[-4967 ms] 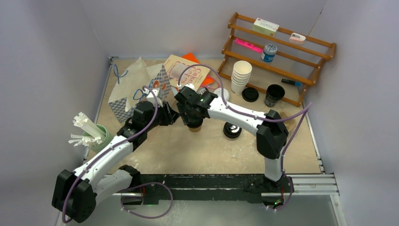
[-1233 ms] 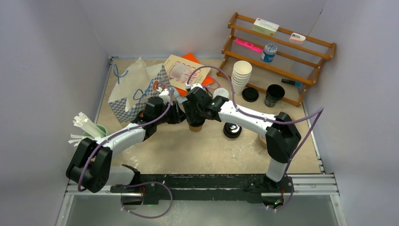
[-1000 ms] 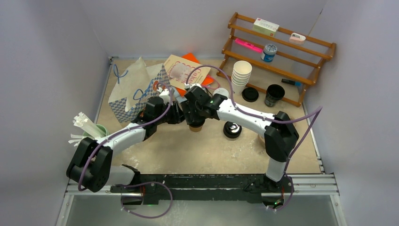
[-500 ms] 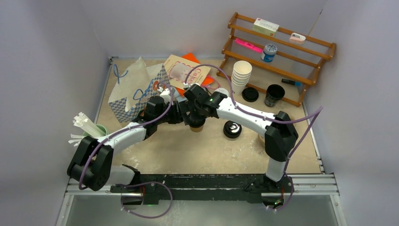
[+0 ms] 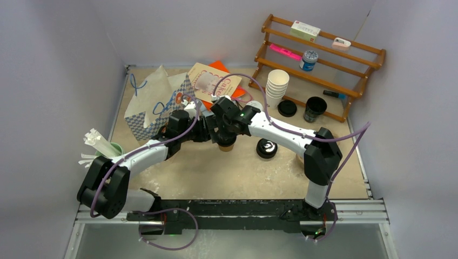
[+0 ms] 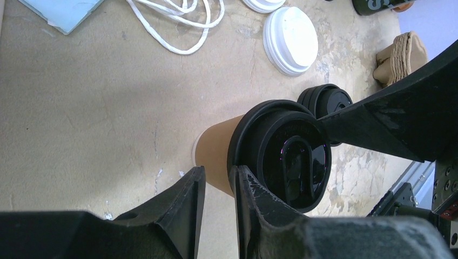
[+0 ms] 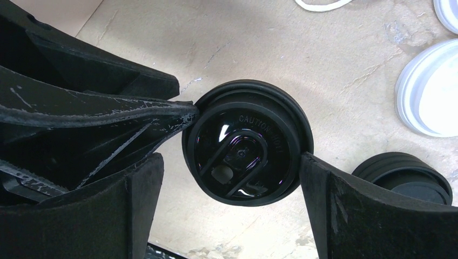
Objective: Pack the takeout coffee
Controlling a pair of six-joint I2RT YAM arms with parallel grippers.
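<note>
Brown paper cup (image 6: 216, 156) with black plastic lid (image 7: 246, 143) is standing upright on the beige worktop (image 5: 216, 172), the right claw (image 7: 231, 161) straddling its lid wide open, the left claw (image 6: 216, 175), fingers nearly together, touching its side, grip impossible to tell.

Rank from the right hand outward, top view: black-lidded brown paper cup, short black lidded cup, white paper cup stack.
1. Black-lidded brown paper cup, directly under the right hand.
2. Short black lidded cup, just right.
3. White paper cup stack, back right.
</note>
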